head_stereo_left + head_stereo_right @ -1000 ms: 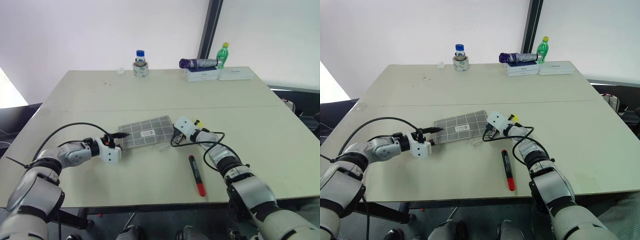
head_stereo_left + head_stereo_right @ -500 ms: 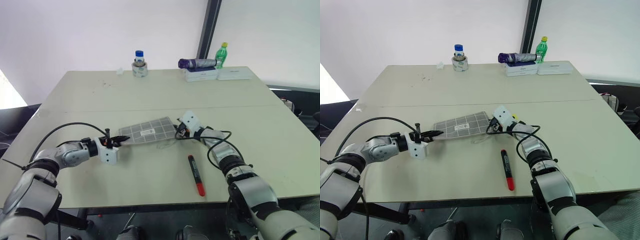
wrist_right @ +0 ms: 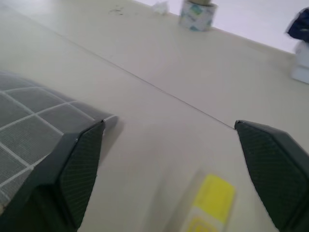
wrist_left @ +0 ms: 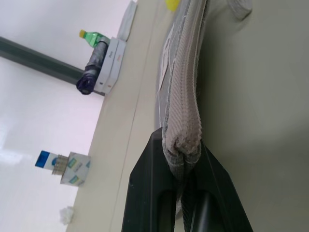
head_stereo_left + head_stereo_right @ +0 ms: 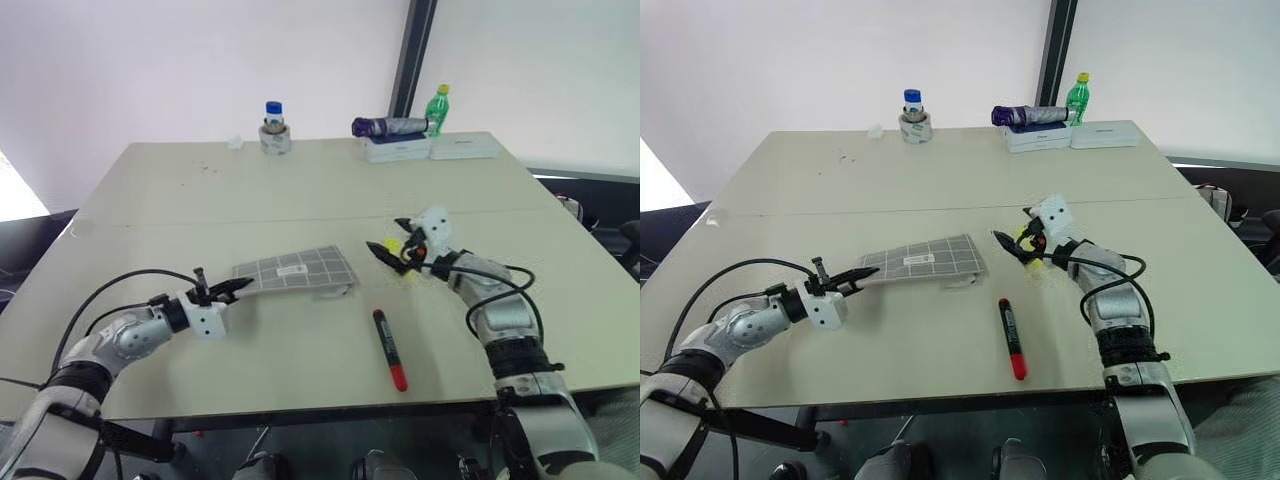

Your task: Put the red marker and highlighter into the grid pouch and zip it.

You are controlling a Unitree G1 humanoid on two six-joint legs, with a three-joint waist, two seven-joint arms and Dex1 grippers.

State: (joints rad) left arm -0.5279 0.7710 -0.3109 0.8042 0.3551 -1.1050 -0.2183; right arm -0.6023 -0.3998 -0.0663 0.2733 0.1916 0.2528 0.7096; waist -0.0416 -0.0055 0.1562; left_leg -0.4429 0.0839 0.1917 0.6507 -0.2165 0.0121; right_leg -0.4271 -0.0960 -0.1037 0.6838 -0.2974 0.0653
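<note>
The grid pouch [image 5: 295, 272] lies in the middle of the table, grey with white lines. My left gripper [image 5: 232, 288] is shut on its left edge, and the left wrist view shows the fabric edge [image 4: 186, 87] pinched between the fingers. My right gripper [image 5: 388, 238] hovers open just right of the pouch, nothing between its fingers. The yellow highlighter [image 3: 212, 203] lies on the table under it, apart from the pouch's corner [image 3: 29, 130]. The red marker [image 5: 389, 348] lies nearer the front edge, red cap toward me.
Along the far edge stand a blue-capped bottle on a tape roll [image 5: 273, 125], a purple folded umbrella [image 5: 390, 127] on a white box [image 5: 400, 148], a green bottle [image 5: 437, 110] and another white box [image 5: 462, 147]. A seam crosses the table [image 5: 150, 222].
My right gripper has opened and moved up and to the right, away from the pouch's right end. The left gripper has shut on the pouch's left edge and drawn back slightly.
</note>
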